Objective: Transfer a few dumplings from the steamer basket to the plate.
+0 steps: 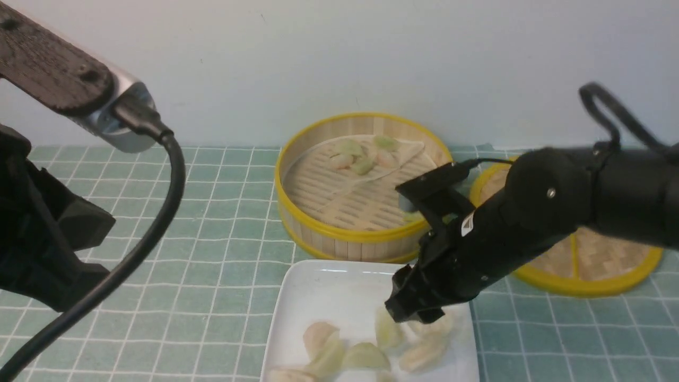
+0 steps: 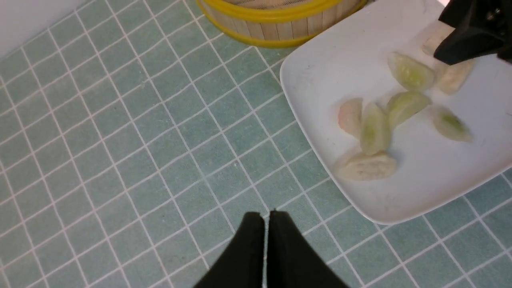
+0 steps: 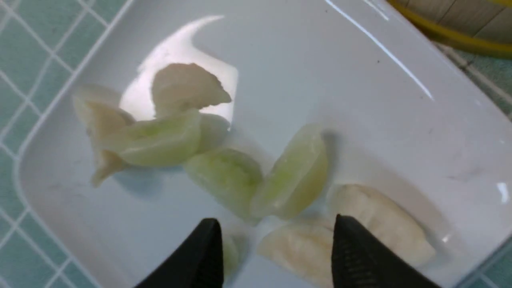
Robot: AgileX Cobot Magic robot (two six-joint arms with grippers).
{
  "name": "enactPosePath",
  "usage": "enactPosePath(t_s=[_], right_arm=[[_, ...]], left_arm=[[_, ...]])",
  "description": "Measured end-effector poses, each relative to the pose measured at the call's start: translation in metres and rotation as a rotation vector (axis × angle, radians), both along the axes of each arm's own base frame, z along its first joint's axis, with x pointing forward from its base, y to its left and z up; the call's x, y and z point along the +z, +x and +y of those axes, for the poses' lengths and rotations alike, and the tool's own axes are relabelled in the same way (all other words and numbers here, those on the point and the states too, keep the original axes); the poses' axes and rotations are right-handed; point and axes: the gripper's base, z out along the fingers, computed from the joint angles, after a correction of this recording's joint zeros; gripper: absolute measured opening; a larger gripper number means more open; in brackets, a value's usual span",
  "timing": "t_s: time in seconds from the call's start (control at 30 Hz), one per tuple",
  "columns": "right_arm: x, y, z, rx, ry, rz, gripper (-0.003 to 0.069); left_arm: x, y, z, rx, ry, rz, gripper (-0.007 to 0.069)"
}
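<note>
**Fingers [image 3: 356, 260] of right gripper [image 3: 276, 222] are standing apart over plate [image 3: 320, 60] of dumplings [image 3: 228, 176]**

Both black fingers of the right gripper are pointing down at the white plate. They are held well apart and are gripping nothing. A cream-white dumpling is lying on the plate beneath the gap between them, and a pale green one is resting just past their tips. Several more dumplings, green, cream and one pinkish, are crowding the plate's near half, some of them touching.

The plate is sitting at the near edge of the green-tiled tabletop [image 1: 212, 239], about midway along it. Off to its left, the left gripper [image 2: 266, 216] is hanging over the tiles with its two fingers pressed together, holding nothing.

Just beyond the plate's far rim, the steamer basket [image 1: 345, 233] is standing, its yellow-rimmed wall just beside the plate. A handful of green and pinkish dumplings are lying bunched on the pale paper liner [image 1: 392, 170] toward the basket's far side. To the basket's right, the flat woven lid [image 1: 583, 265] is lying on the tabletop, partly hidden behind the right arm. Behind both, a pale wall [image 1: 339, 53] is rising along the tabletop's far edge.
</note>
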Motion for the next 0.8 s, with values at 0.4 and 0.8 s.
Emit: enactPosePath(t_s=[0.4,0.8], right_arm=[[0.206,-0.143,-0.122,-0.209,0.289,-0.609,-0.001],[0.105,-0.266,-0.215,-0.339,0.596,-0.972,-0.0013]], left_arm=[[0.002,0.002,-0.002,-0.008,-0.025,-0.034,-0.0006],[0.008,0.005,-0.009,-0.035,-0.11,-0.092,-0.0006]])
